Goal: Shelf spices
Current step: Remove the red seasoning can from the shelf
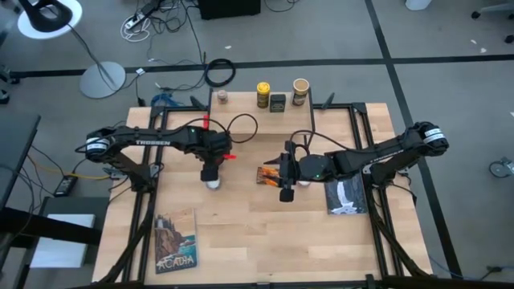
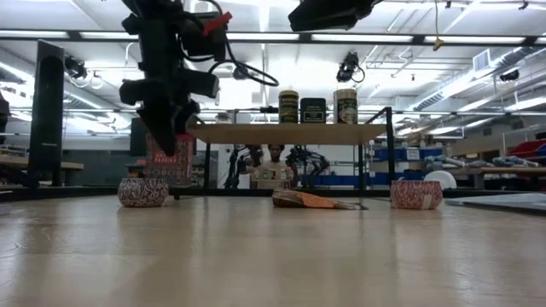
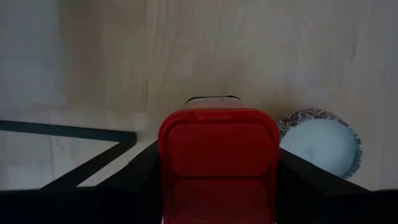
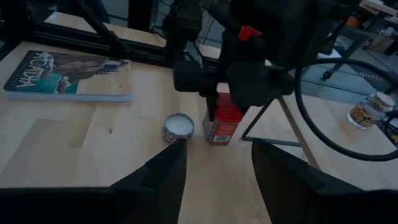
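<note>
My left gripper (image 1: pixel 213 170) points down and is shut on the red tin (image 3: pixel 217 149), left of the table's middle. A small patterned bowl, white inside, stands right beside the tin. The shelf (image 2: pixel 281 134) stands at the far edge. On its plank stand a small pale-capped jar (image 1: pixel 222 97), a dark yellow-lidded jar (image 1: pixel 263 94), a dark tin (image 1: pixel 278 102) and a tan jar (image 1: pixel 300 91). The orange packet (image 1: pixel 267 174) lies flat at the table's middle. My right gripper (image 1: pixel 287 193) hovers open above the packet, with nothing between its fingers. My left gripper pinches the red tin between its two fingers, one on each of two opposite side walls (image 3: pixel 166 171), near the lid. The fingers come from above, pointing steeply down. The tin stays upright; in the low view its bottom (image 2: pixel 168 181) looks just clear of the tabletop.
One picture-covered book (image 1: pixel 175 241) lies near the left front corner and another (image 1: pixel 347 197) right of my right gripper. A second small bowl (image 2: pixel 415 194) sits on the table to the right. Bare wood lies along the near edge between the books.
</note>
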`<state>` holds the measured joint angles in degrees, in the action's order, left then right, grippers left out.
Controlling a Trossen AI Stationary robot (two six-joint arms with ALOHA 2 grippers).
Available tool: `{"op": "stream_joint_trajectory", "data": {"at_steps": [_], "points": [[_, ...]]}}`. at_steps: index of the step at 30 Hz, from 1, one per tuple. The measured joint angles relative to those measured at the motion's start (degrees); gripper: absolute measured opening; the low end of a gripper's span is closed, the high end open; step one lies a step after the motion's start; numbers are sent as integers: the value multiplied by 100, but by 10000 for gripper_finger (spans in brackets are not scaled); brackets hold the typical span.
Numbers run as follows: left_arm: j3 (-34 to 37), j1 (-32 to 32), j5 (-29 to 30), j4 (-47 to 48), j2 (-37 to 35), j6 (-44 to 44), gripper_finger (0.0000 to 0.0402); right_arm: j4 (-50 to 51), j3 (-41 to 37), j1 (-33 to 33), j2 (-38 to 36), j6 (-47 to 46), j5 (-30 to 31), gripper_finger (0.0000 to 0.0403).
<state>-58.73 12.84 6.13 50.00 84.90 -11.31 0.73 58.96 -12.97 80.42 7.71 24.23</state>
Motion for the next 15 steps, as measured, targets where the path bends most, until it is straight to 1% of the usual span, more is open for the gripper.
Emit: {"op": "stream_joint_trajectory", "data": {"at_steps": [15], "points": [[95,31,-296,-203,1,-22,209,-22,0,-2,4,2,0,181]]}}
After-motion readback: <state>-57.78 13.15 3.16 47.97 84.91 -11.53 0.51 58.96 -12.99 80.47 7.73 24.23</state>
